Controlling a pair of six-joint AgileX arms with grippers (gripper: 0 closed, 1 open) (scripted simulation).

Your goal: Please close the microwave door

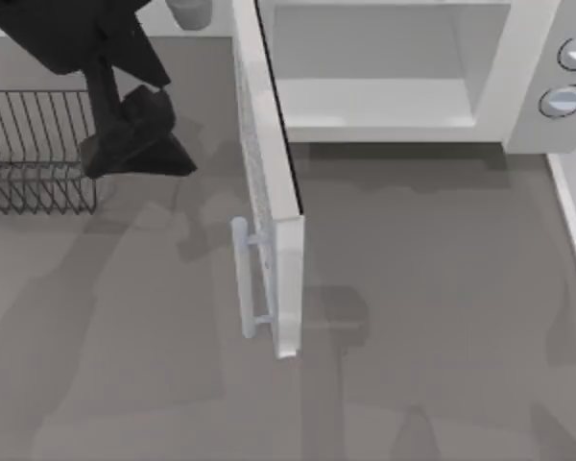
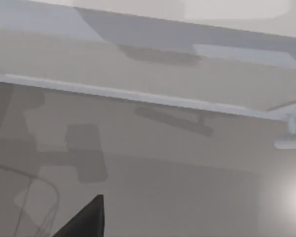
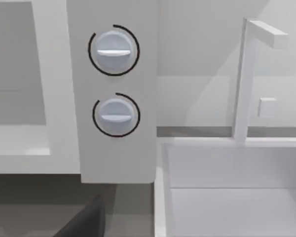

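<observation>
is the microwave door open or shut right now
Open: the microwave door juts out from the body, leaving the cavity exposed.

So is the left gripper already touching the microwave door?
No, in the top view the left gripper hangs over the table, apart from the microwave door, which stands wide open.

You see even, soft light from above on the table [image 1: 442, 317]. The door [image 1: 286, 279] drops a pale shadow to its right; the left arm [image 1: 125, 115] casts faint, overlapping ones. A bright glare spot sits in the left wrist view. No blur or edge distortion.
</observation>
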